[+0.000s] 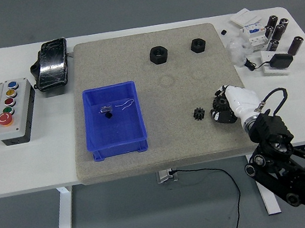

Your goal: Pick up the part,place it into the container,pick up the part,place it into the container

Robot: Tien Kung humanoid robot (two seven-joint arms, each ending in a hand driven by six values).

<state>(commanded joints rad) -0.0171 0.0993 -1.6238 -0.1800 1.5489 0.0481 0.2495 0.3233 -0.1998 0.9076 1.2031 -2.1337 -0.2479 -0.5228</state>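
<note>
2 black hex nuts (159,55) rest on grainy mat (109,63).

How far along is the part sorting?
Barely started. The blue bin holds only a small dark bit and a thin wire, no gear or nut. The right hand rests on a black gear at the mat's right edge; whether it grips is unclear. A small gear and two nuts remain on the mat.

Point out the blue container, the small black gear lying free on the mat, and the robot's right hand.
blue container (91,127): head view, left wall.
small black gear (198,115): head view, its middle.
right hand (238,101): head view, white back of the hand.
</note>
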